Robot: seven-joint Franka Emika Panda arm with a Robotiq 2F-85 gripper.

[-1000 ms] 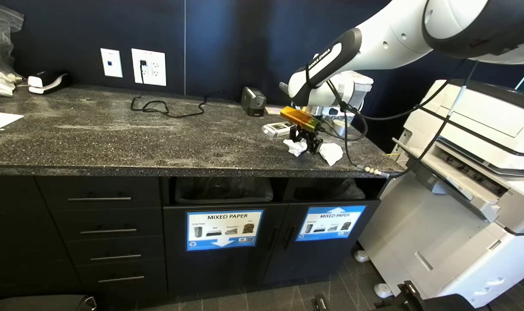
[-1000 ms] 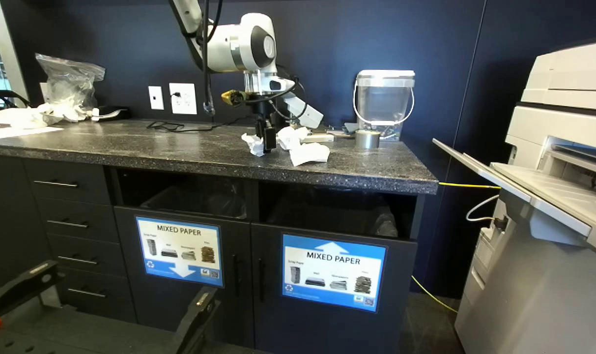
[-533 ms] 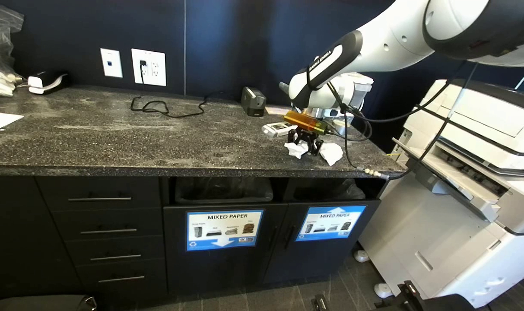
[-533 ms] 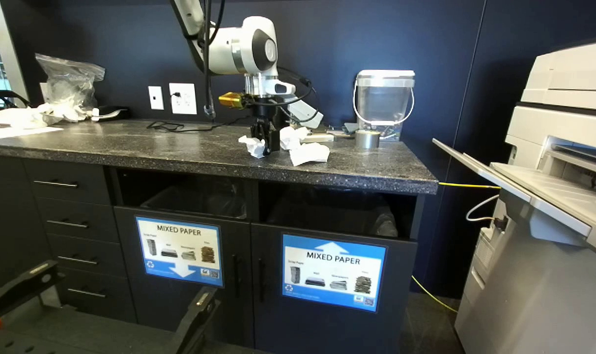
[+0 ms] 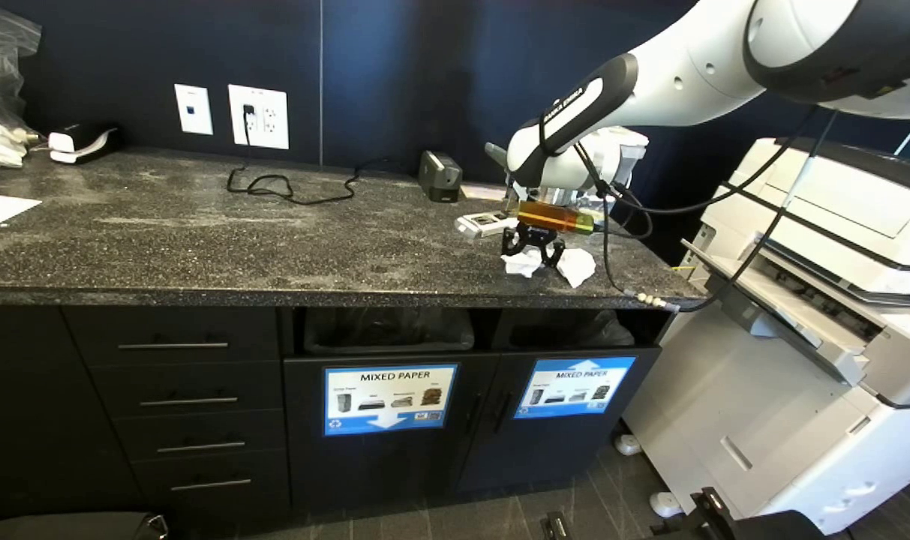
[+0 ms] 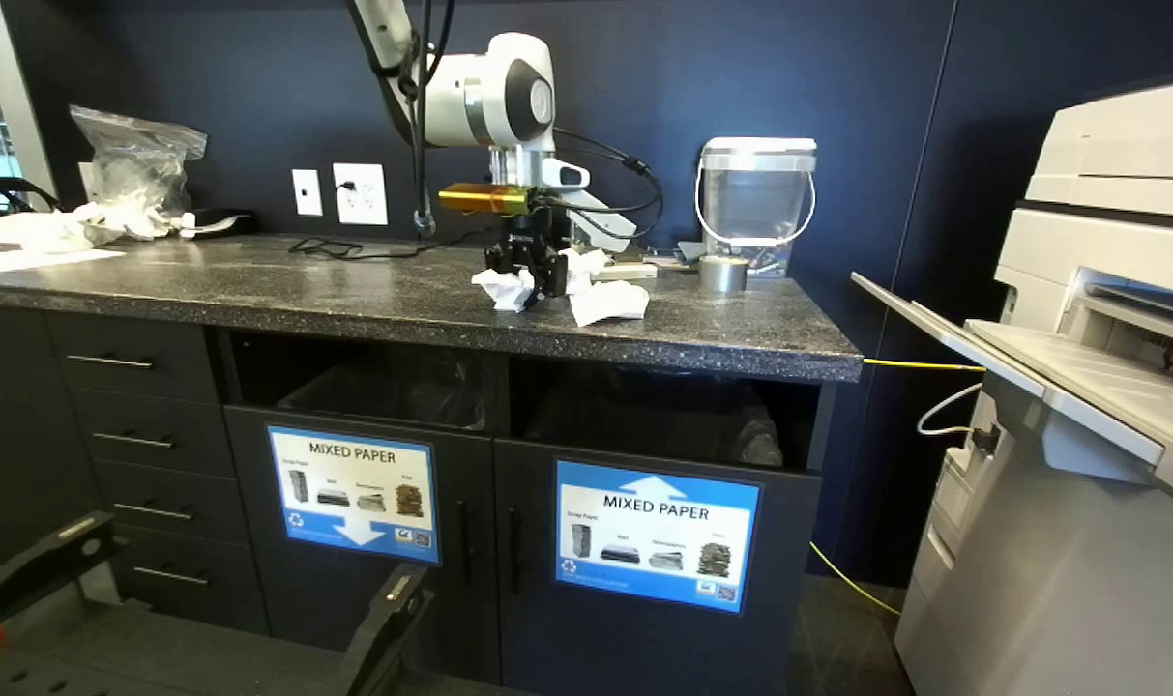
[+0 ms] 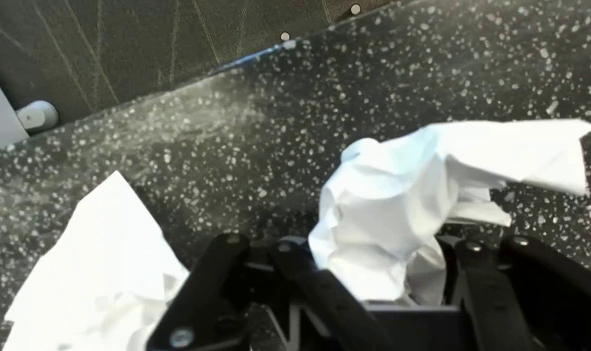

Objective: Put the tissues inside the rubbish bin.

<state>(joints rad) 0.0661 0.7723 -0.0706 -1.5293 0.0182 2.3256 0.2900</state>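
2 bins [image 6: 657, 456] before me, crumpled tissue [image 7: 388, 204] pinched in the tool [image 7: 377, 243] above.
Near the front of the worktop [image 6: 354, 290] lies a loose tissue [image 6: 609, 303]; just behind, the tool is closed on the other's bunched end, presumably for a firm carry down there.

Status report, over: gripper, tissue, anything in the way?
Gripper shut on a crumpled tissue. Not yet binned, low at the counter, contact unclear. Loose tissues close beside the gripper, might get bumped.
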